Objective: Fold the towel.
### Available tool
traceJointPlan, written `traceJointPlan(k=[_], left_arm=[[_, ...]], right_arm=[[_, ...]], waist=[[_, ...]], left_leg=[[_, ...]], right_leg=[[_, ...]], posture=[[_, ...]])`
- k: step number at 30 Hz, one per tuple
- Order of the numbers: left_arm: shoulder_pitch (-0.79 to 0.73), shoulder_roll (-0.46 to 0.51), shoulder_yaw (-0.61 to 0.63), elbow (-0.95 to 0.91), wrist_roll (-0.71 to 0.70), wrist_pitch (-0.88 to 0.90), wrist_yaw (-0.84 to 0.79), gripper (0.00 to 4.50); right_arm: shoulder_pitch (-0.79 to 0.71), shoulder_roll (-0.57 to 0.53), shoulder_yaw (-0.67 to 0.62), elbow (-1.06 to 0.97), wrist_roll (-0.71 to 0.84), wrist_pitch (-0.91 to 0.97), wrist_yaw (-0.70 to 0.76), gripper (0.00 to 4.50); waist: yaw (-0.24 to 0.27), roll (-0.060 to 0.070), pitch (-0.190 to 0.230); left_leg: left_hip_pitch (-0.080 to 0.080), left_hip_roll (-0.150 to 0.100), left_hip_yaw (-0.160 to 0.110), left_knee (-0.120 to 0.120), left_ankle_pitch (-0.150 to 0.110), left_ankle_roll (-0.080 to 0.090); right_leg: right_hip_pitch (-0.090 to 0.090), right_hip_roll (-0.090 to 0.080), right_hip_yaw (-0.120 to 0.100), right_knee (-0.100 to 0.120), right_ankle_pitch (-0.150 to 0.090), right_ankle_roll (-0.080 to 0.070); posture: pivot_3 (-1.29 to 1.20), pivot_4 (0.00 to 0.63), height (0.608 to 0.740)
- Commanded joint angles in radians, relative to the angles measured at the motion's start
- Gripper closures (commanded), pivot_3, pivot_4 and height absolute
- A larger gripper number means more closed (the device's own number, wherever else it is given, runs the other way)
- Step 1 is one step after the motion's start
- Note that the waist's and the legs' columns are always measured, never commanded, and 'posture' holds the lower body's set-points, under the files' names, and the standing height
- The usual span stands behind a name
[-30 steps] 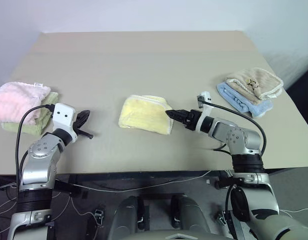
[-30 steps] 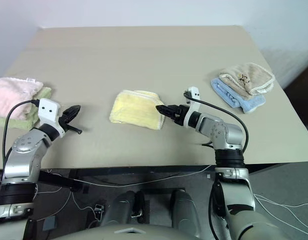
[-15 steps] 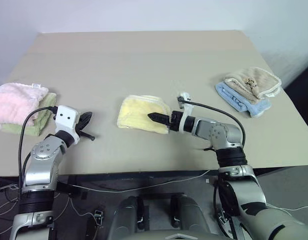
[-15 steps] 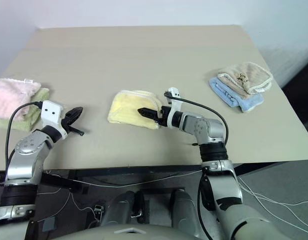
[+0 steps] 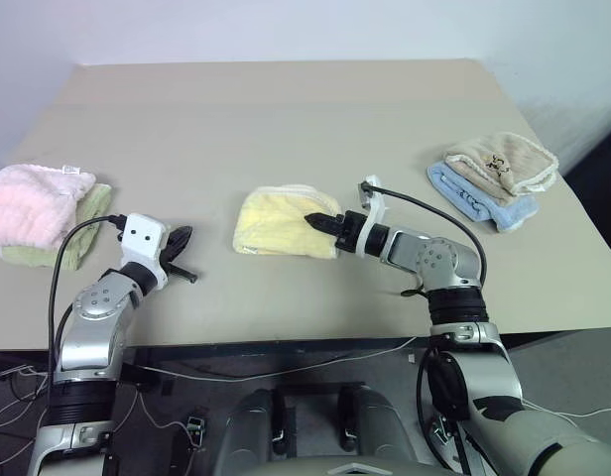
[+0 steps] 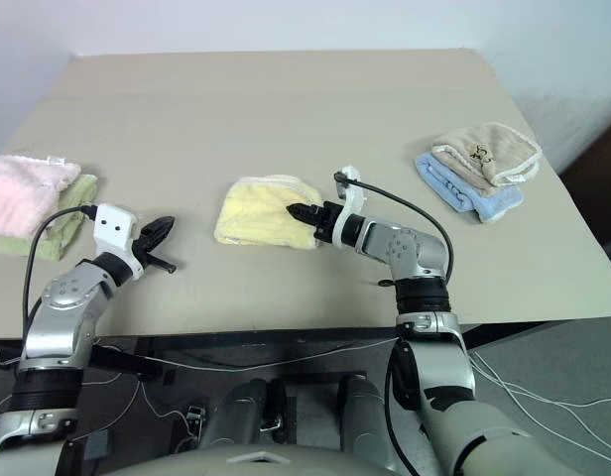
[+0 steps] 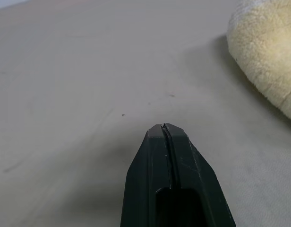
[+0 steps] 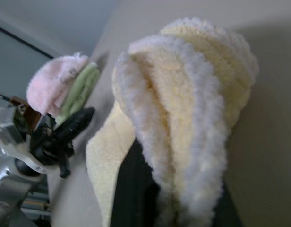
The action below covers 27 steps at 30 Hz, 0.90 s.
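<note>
L gripper [image 5: 183,241] shut, empty, near-left on table [image 5: 286,119], no chg | towel [image 5: 276,220] mid-table, already doubled | R gripper [image 5: 315,221] was wide open, now clamped on towel's right edge -> grasp made, fold-over next

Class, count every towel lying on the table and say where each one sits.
5. The yellow towel at the centre; pink towel on green towel at the table's left edge; beige towel on blue towel at right. Others may hide beneath.
</note>
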State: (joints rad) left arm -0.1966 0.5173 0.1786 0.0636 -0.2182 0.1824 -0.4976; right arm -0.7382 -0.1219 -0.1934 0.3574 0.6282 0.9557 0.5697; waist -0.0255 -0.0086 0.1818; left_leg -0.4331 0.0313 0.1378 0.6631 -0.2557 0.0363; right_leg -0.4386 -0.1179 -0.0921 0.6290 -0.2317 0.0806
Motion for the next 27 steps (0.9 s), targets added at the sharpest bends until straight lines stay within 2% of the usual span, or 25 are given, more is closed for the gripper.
traceJointPlan(k=[1,6,12,15,19,23,27], left_arm=[[-0.006,0.000,0.004,-0.041,0.001,-0.017,-0.002,4.50],[0.003,-0.008,-0.001,-0.047,0.001,-0.015,-0.002,4.50],[-0.020,-0.029,-0.033,-0.029,0.008,-0.013,-0.012,4.50],[-0.038,-0.038,-0.054,-0.018,0.014,-0.013,-0.015,4.50],[-0.048,-0.044,-0.066,-0.009,0.023,-0.014,-0.021,4.50],[-0.045,-0.040,-0.065,-0.011,0.021,-0.013,-0.021,4.50],[-0.034,-0.034,-0.056,-0.020,0.016,-0.011,-0.021,4.50]], right_arm=[[-0.004,-0.024,-0.075,-0.102,0.058,-0.012,-0.023,4.48],[-0.069,-0.150,-0.253,-0.114,0.088,-0.097,-0.127,4.48],[-0.155,-0.354,-0.416,0.051,0.049,-0.233,-0.276,4.48],[-0.169,-0.430,-0.448,0.200,0.007,-0.285,-0.341,4.48],[-0.158,-0.464,-0.421,0.342,-0.060,-0.354,-0.379,4.48],[-0.152,-0.458,-0.420,0.384,-0.072,-0.403,-0.371,3.38],[-0.143,-0.448,-0.423,0.370,-0.058,-0.419,-0.359,1.98]], waist=[[0.003,0.000,0.000],[0.015,0.000,0.000],[0.010,0.000,0.000],[0.006,0.000,0.000],[0.004,0.001,0.000],[0.006,0.001,0.000],[0.008,0.001,0.000]], left_leg=[[0.000,0.000,0.000,0.000,0.000,0.000],[-0.002,-0.002,0.000,0.001,0.000,0.000],[-0.005,-0.002,0.000,0.001,0.001,-0.001],[-0.005,-0.001,0.001,0.001,0.001,0.000],[-0.005,-0.001,0.002,0.002,0.001,0.000],[-0.005,-0.001,0.002,0.002,0.002,-0.001],[-0.005,-0.001,0.002,0.003,0.002,-0.001]], right_leg=[[0.000,0.000,0.000,0.000,0.000,0.000],[-0.001,-0.001,0.000,0.000,0.000,0.000],[-0.004,-0.001,0.000,-0.001,0.000,0.000],[-0.004,0.001,0.000,-0.001,0.000,0.000],[-0.004,0.001,0.000,0.000,0.000,0.001],[-0.004,0.002,0.001,0.000,0.000,0.001],[-0.003,0.002,0.001,0.000,0.000,0.001]], posture=[[0.00,0.150,0.740],[0.00,0.150,0.740],[0.00,0.150,0.740],[0.00,0.150,0.740],[0.00,0.150,0.740],[0.00,0.150,0.740],[0.00,0.150,0.740]])
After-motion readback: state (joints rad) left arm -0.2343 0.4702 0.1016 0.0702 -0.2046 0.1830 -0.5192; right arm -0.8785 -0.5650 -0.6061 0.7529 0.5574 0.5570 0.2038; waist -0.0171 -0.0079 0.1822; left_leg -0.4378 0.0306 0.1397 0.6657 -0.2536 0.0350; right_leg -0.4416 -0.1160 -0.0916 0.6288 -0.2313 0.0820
